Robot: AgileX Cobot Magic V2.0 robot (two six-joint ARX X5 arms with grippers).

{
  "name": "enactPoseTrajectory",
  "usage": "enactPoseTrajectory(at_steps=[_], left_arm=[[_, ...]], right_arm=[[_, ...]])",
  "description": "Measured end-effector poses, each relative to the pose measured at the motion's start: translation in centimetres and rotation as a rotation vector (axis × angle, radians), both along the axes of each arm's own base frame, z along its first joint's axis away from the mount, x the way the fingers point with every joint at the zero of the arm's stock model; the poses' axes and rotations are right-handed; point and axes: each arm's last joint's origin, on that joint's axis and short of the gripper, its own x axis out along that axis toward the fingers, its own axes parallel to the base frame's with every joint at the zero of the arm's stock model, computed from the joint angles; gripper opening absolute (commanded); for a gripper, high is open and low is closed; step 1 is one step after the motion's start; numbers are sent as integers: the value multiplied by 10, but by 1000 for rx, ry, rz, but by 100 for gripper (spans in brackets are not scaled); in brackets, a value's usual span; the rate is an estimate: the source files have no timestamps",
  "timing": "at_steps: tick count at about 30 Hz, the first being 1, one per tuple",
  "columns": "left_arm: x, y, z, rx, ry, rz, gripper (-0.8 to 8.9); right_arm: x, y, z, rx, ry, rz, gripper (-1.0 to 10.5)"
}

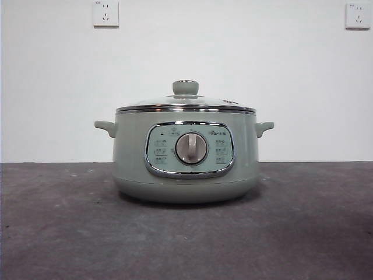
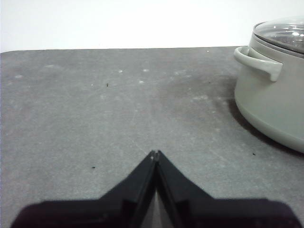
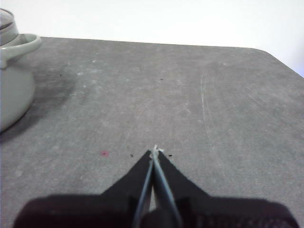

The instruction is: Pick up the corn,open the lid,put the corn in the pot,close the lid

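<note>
Grey table (image 1: pixel 58 233), white wall (image 1: pixel 58 87) behind, two wall sockets (image 1: pixel 105 13).

The pot (image 1: pixel 185 157) is being carried by the bench (image 1: pixel 58 233), at its middle in the front view. The lid (image 1: pixel 185 105) is being borne on the pot's rim, with the knob (image 1: pixel 185 87) at twelve o'clock of the dial (image 1: pixel 191 148). Two wall sockets (image 1: pixel 105 13) are being seen behind, at eleven and one o'clock.

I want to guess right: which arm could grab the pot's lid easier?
Probably left: the left gripper sees the pot and lid close by; the right gripper sees only the pot's edge.
</note>
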Motion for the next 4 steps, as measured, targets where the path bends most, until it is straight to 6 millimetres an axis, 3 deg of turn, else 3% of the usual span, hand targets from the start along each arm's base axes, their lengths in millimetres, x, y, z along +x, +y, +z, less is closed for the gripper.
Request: enactPoseTrajectory(at_steps=[4], left_arm=[[0,0,0,0,0,0,-3]], right_arm=[[0,0,0,0,0,0,1]])
